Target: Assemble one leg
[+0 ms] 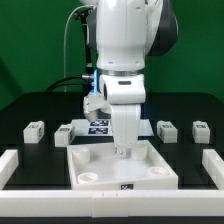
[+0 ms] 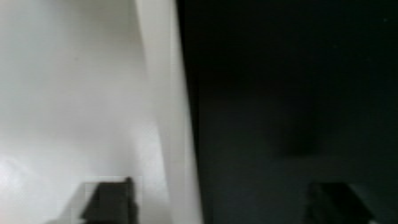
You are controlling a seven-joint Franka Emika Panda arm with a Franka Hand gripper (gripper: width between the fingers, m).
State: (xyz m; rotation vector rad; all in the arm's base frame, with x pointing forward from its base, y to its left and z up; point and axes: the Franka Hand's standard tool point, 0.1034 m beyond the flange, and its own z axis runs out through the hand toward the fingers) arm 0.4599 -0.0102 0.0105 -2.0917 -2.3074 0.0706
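1. Nearest me lies a long white rail, and just behind it sits the white square tray piece, with round holes at its front corners and a small tag on its front wall; it rests on the black table.
2. Off the tray piece's front corners, apart from it, lie a white rail toward the exterior view's left and a second white rail toward the exterior view's right.
3. Above the tray piece stands the Panda arm, upright; its gripper points straight down over the tray piece's far wall, one finger on each side of it, with the tips low down; I cannot tell whether they touch.
4. From the wrist, all is blurred; two dark fingers stand wide apart with nothing clamped between them, so the gripper is spread and holds nothing; under it a pale surface meets a dark area along a straight edge.
5. All four legs lie on the table in a row behind the tray piece, well apart from the gripper; the first leg and second leg sit beyond its far corner toward the exterior view's left; the third leg and fourth leg sit beyond the other far corner.
6. Just behind the tray piece's far edge lies the marker board, between the second leg and the third leg, partly hidden by the arm.
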